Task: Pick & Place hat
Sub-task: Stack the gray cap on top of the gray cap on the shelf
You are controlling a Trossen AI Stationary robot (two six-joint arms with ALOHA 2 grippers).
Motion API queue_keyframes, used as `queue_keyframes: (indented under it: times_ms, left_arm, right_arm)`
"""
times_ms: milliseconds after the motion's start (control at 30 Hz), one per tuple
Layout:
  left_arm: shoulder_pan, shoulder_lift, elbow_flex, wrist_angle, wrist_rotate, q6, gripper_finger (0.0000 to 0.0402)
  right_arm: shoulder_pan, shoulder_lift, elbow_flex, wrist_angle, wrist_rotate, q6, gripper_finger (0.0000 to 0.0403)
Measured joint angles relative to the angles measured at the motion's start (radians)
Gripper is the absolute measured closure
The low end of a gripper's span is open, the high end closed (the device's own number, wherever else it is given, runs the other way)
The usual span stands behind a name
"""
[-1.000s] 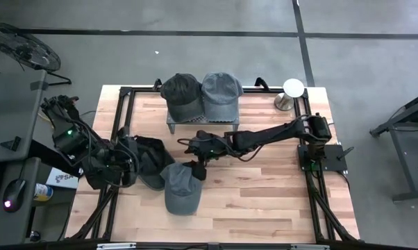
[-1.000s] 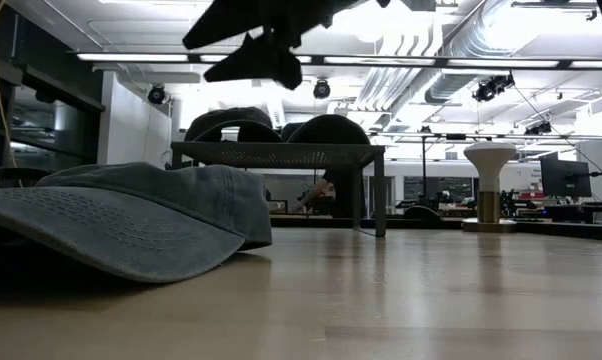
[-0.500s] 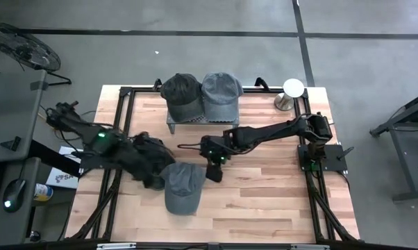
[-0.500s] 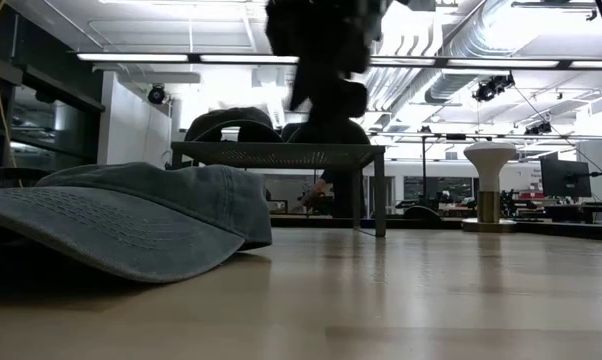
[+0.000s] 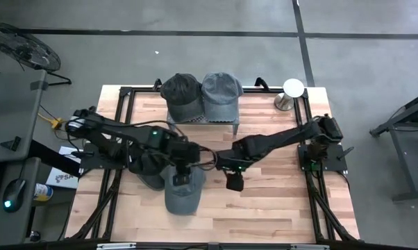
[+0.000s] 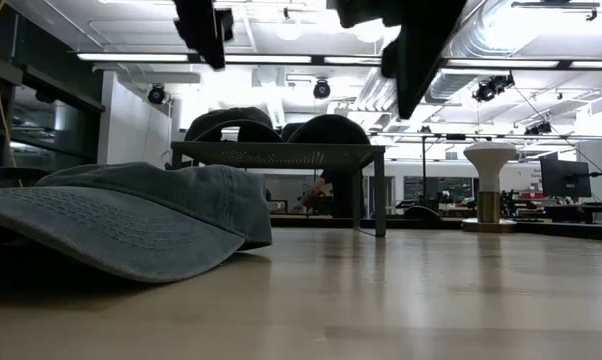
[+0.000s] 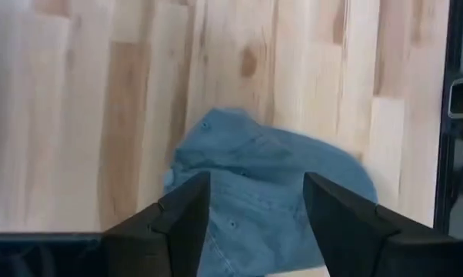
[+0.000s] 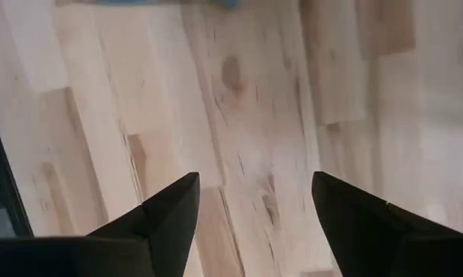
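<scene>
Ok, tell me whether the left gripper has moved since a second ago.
Yes. In the high view the left gripper has swung from the table's left edge toward the middle, now over the blue hat.

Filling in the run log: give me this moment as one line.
left gripper: open, above blue hat | right gripper: open, empty, over bare table | rack: two hats on it | blue hat: flat on table

Both arms reach inward, grippers empty.
Left gripper [image 5: 180, 175] jaws parted, pointing down; right gripper [image 5: 233, 182] jaws spread wide.
</scene>
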Motion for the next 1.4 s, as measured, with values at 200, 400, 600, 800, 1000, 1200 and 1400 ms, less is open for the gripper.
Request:
queue_keyframes:
  times_ms: [200, 400, 600, 800, 1000, 1200, 1400]
  left_arm:
    - [0.018, 0.098, 0.0, -0.035, 0.053, 0.071, 0.0161]
    - [0.02, 0.165, 0.0, -0.156, 0.019, 0.125, 0.0081]
    - [0.075, 0.155, -0.053, -0.102, 0.049, 0.202, 0.0059]
    - [0.184, 0.131, -0.178, 0.006, 0.232, 0.279, 0.0066]
    - [0.284, 0.122, -0.242, 0.073, 0.351, 0.356, 0.0066]
    - [0.32, 0.129, -0.245, 0.075, 0.402, 0.404, 0.0066]
    - [0.299, 0.155, -0.245, 0.078, 0.386, 0.413, 0.0066]
  right_arm:
    - [0.081, -0.163, -0.126, -0.003, 0.115, 0.174, 0.0158]
    - [0.159, -0.337, -0.296, 0.075, 0.184, 0.383, 0.0158]
    - [0.222, -0.435, -0.408, 0.105, 0.188, 0.514, 0.0158]
    - [0.27, -0.462, -0.444, 0.096, 0.18, 0.544, 0.0158]
    - [0.293, -0.459, -0.445, 0.089, 0.182, 0.555, 0.0158]
    - [0.304, -0.459, -0.445, 0.09, 0.196, 0.559, 0.0158]
    - [0.304, -0.459, -0.444, 0.09, 0.206, 0.559, 0.0158]
